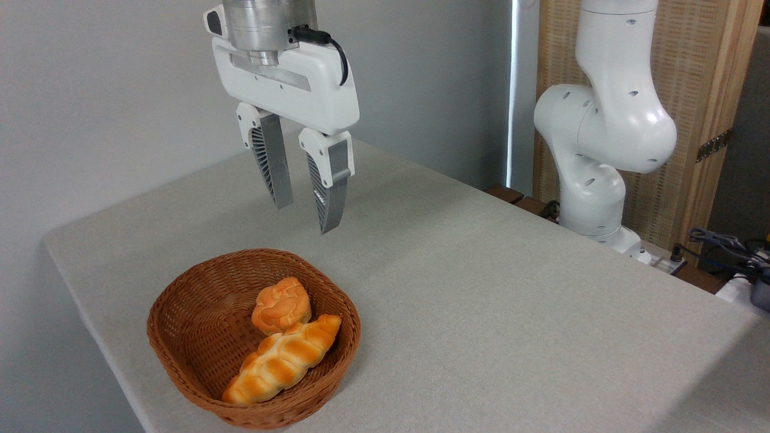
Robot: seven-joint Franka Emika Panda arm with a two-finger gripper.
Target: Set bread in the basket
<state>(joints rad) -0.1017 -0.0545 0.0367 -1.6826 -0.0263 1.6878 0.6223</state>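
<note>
From the fixed camera, you are looking at a bench [481,288] covered in a pale grey, finely speckled surface with a rounded far-left corner. Near its front-left edge sits the basket [180,300], a shallow oval of brown woven wicker with a thick plaited rim.

Inside it lies the bread [283,359], a long braided loaf, golden-orange with toasted-brown ridges and tapered ends. Its long axis runs diagonally: one tip points toward the lower left, resting up against the basket's near rim, and the other points to the upper right, close to the right-hand rim. Just behind it, touching its upper end, sits a small round knotted bun [281,304] of the same orange colour (glossy, a little paler on top).

The gripper [305,213] hangs in the air above and behind the basket, well clear of the bread. Its white plastic body carries two grey ribbed fingers [274,162] that point downward, slightly tilted; they stand apart with a moderate gap and nothing between them. The loaf lies below the fingertips and a little toward you.

At the right, the white jointed arm [601,132] rises from beyond the bench's far edge, in front of a wooden panel [692,60] with a woven face.
</note>
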